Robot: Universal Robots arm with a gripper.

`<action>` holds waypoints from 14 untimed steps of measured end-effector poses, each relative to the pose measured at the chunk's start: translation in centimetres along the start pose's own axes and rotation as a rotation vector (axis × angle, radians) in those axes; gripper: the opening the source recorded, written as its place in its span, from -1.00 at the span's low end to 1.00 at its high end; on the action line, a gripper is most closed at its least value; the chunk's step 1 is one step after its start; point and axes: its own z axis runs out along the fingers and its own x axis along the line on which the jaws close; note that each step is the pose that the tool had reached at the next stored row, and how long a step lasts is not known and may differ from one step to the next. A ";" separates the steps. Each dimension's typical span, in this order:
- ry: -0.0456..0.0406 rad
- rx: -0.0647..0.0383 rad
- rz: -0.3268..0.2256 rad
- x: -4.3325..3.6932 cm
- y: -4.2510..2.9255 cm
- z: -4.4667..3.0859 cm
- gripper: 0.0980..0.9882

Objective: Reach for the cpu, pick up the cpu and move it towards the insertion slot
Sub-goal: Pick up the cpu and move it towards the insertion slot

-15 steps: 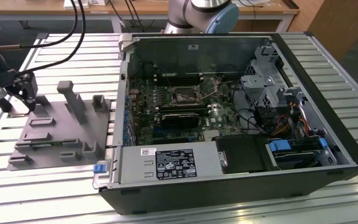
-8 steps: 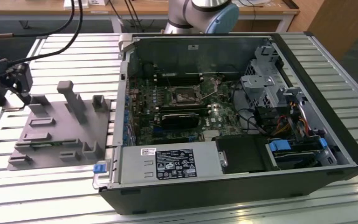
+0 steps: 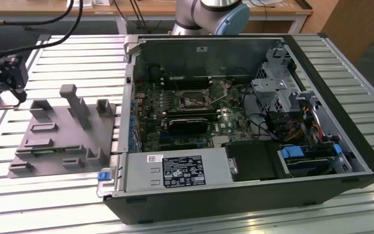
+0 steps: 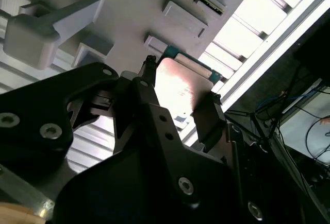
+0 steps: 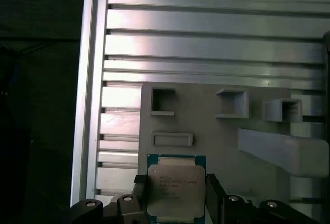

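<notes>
Gripper sits over the grey fixture plate, at the plate's edge farthest from the open computer case. Jaws pinch the cpu by two opposite edges. First wrist view: black fingers press either side, silvery lid toward the camera, green rim round it. Second wrist view: cpu glares bright between the fingers, the plate's raised blocks beyond. The cpu hangs clear of the plate. Insertion slot lies on the motherboard inside the case, well apart from the plate, to the exterior view's right of it. Plate and case rest on the slatted metal table.
</notes>
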 end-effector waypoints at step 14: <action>-0.0001 0.000 0.001 0.02 0.35 -4.81 0.00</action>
